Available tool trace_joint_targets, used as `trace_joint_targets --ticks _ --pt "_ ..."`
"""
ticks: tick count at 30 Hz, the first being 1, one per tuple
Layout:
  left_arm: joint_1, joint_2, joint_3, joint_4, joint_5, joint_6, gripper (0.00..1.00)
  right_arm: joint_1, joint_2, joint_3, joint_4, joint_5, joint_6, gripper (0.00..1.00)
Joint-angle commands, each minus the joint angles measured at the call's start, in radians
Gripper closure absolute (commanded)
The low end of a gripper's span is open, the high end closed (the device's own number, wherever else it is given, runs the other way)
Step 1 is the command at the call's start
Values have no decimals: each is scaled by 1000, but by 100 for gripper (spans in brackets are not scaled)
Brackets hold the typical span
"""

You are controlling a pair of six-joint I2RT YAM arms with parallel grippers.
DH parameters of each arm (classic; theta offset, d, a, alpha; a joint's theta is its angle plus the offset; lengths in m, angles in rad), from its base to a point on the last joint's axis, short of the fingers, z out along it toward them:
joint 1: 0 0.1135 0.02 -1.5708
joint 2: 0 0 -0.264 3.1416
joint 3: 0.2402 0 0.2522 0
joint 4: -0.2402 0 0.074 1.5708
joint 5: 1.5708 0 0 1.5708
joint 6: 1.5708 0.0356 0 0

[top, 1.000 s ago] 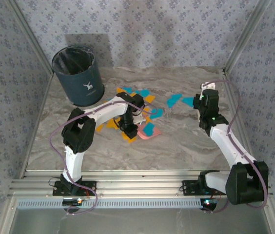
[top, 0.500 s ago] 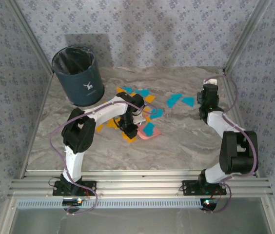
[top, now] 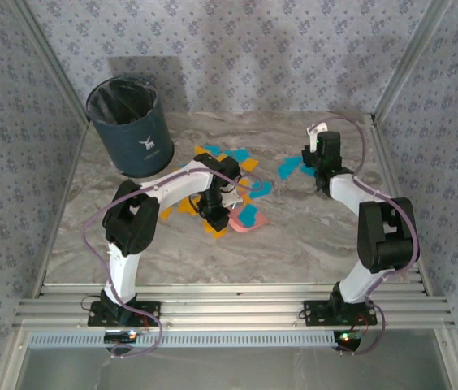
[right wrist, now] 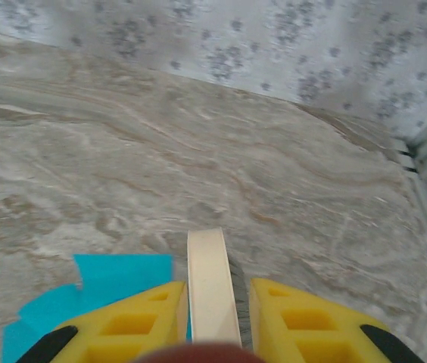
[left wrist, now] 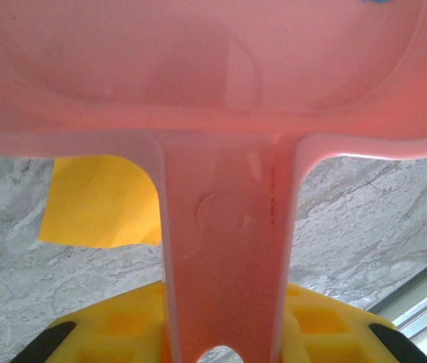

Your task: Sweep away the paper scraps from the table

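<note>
paper scraps [top: 288,167], orange and cyan, strewn across the far half of the table [top: 310,244], most bunched around the left arm's wrist, a few cyan ones apart to the right, one cyan piece lying in the pink dustpan [top: 249,221]. left gripper [left wrist: 221,333] clamped nearly closed on the dustpan's handle, pan flat on the marble among the orange scraps, dark bin [top: 129,126] at the far left corner. right gripper [right wrist: 217,321] pinched tight on a thin cream handle [right wrist: 212,276], low over the rightmost cyan scraps, near the far right edge.
</note>
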Motion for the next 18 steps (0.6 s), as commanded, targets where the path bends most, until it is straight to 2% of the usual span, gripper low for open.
trace_joint_targets --ticks 1,12,18 --pt "-9 -22 -12 -24 -3 17 100 24 -27 -14 -37 -100 -28 100" --pt "-9 -27 -12 -24 -7 13 100 107 -177 -119 -195 -194 -40 100" --pt "-9 -27 -13 -23 -9 13 100 170 -238 -130 -264 -159 2 100"
